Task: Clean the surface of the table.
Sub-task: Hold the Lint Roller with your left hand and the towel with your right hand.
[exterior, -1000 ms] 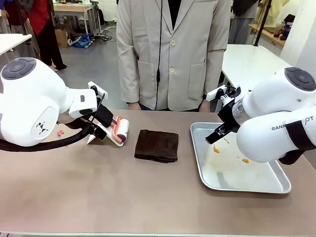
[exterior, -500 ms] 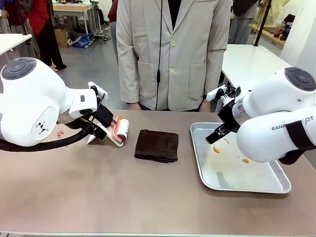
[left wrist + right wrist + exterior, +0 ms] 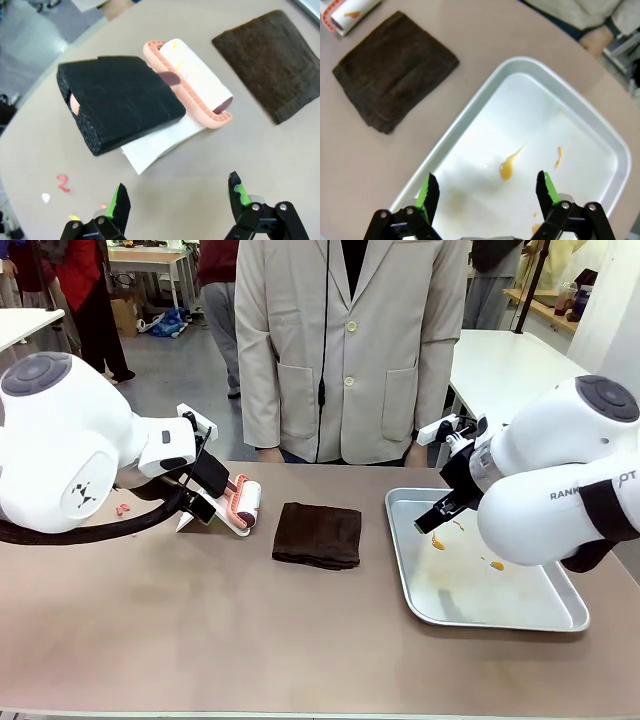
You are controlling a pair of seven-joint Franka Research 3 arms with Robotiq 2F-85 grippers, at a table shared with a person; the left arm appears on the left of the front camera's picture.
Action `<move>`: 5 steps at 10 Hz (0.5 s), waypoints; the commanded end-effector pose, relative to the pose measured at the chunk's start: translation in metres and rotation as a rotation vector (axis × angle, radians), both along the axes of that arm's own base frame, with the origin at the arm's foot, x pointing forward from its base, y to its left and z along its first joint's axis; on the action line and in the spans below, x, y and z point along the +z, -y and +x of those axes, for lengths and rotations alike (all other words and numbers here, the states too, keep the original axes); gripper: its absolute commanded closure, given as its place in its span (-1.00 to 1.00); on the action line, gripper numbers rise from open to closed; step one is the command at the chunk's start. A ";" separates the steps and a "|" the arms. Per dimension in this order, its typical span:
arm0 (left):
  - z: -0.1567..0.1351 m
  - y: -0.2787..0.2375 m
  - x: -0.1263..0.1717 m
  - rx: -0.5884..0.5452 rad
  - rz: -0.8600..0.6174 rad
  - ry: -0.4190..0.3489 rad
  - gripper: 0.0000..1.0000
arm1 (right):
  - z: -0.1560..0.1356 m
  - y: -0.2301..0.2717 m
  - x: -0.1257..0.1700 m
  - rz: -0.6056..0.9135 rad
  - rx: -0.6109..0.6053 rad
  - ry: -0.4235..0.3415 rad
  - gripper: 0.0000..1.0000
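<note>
The brownish table (image 3: 200, 630) carries a folded dark brown cloth (image 3: 318, 534) at its middle. Left of the cloth lies a lint roller (image 3: 243, 503), a white roll in a pink frame with a black foam handle (image 3: 120, 102), resting on a white sheet (image 3: 160, 142). My left gripper (image 3: 178, 197) hovers open just short of the roller, holding nothing. Small red and white scraps (image 3: 62, 182) lie on the table near it. My right gripper (image 3: 487, 190) hangs open over the left part of a silver tray (image 3: 600, 130) smeared with orange sauce (image 3: 507, 167).
A person in a beige coat (image 3: 350, 350) stands at the far edge, hands low by the table rim. The tray (image 3: 420, 605) takes up the right side. The brown cloth (image 3: 395, 70) lies left of the tray. White tables stand behind.
</note>
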State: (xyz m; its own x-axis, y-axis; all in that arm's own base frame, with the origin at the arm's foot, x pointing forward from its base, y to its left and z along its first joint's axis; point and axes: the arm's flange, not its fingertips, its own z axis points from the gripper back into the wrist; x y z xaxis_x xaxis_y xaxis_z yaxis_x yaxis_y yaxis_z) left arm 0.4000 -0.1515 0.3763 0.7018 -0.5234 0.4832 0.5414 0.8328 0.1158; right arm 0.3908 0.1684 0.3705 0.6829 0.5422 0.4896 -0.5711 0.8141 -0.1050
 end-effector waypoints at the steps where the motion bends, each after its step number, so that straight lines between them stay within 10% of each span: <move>1: -0.022 -0.009 0.036 0.022 -0.084 -0.123 -1.00 | -0.007 0.019 0.028 0.100 -0.085 -0.149 -1.00; 5: -0.057 -0.052 0.097 0.160 -0.359 -0.259 -1.00 | -0.046 0.079 0.088 0.383 -0.191 -0.413 -1.00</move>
State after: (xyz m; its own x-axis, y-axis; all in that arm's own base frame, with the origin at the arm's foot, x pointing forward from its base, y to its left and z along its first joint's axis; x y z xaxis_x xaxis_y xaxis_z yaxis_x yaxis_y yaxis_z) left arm 0.3488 -0.1191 0.4606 0.8711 -0.3009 0.3881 0.4101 0.8805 -0.2377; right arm 0.3486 0.1123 0.4422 0.9052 0.2887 0.3118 -0.3904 0.8547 0.3421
